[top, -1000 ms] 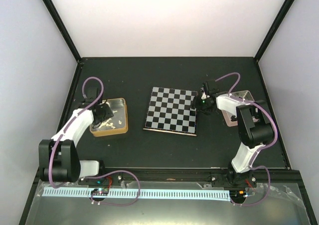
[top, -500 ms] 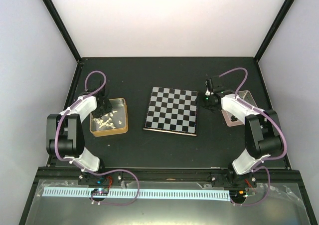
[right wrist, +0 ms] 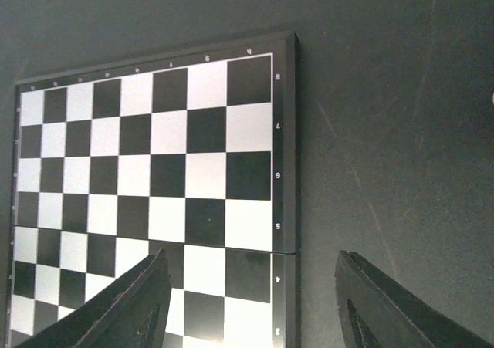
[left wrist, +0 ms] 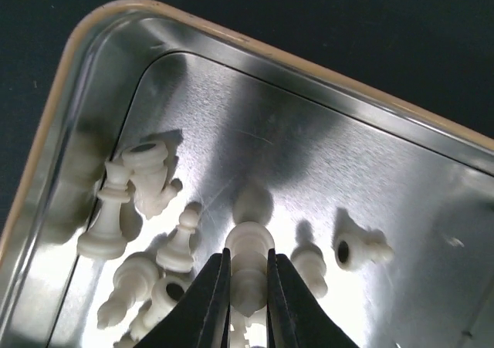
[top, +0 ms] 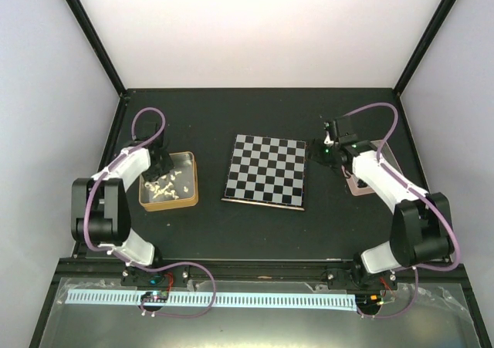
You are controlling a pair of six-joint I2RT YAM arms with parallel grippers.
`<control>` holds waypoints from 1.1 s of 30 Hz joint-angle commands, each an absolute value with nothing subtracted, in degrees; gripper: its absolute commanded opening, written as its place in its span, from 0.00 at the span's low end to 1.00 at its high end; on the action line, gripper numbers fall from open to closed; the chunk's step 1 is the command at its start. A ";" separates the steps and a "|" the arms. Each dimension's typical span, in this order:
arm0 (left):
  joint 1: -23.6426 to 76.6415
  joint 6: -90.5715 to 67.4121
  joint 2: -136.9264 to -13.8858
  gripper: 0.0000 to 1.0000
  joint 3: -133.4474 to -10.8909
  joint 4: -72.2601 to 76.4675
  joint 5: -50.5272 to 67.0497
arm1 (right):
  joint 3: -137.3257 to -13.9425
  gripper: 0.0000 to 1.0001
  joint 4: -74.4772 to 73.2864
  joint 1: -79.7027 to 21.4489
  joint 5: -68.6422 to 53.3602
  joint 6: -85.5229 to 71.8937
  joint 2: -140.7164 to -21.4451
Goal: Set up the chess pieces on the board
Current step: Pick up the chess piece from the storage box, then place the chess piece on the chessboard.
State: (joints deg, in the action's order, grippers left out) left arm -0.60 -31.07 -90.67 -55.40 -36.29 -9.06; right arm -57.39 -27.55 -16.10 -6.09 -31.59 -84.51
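Note:
The board [top: 266, 170] lies flat mid-table with no pieces on it; its right part shows in the right wrist view [right wrist: 154, 155]. Several cream-white chess pieces [left wrist: 147, 209] lie loose in the gold-sided tin [top: 170, 203]. My left gripper [top: 162, 165] is down inside that tin [left wrist: 309, 78], and in the left wrist view it [left wrist: 247, 259] is shut on one cream-white piece [left wrist: 248, 240]. My right gripper [top: 321, 153] hovers over the board's right edge, and in the right wrist view it [right wrist: 251, 259] is open and empty. Black pieces are partly in view in the pinkish tin at the right.
A pinkish-silver tin [top: 358, 184] stands right of the board, partly hidden under my right arm. Black frame posts and pale walls enclose the dark table [top: 255, 224].
My left gripper moved back into the far part of the gold tin. My right arm's elbow swung out to the right, and its gripper shifted a little right beside the board's edge.

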 commanded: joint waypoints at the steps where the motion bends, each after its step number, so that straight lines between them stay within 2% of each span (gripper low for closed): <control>1: 2.43 -30.96 -83.98 0.08 -57.89 -40.08 -10.26 | -57.15 0.60 -28.97 -16.26 -5.01 -31.93 -80.96; 8: 12.62 -30.45 -76.81 0.08 -60.61 -43.81 -2.94 | -55.22 0.60 -29.05 -16.23 -5.29 -33.10 -77.18; 16: 27.95 -30.19 -80.29 0.08 -63.58 -40.32 8.72 | -51.12 0.60 -28.64 -16.26 -4.94 -34.41 -73.48; 25: 42.24 -29.46 -93.15 0.07 -68.20 -39.53 8.49 | -46.75 0.60 -28.07 -16.26 -5.58 -35.93 -70.41; 33: 47.86 -28.92 -102.14 0.08 -73.83 -40.92 2.27 | -44.73 0.61 -27.68 -16.25 -5.25 -36.28 -68.55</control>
State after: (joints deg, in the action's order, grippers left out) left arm 46.39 -29.87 -99.31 -69.63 -40.07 6.24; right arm -45.12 -28.69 -16.10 -6.11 -35.57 -69.17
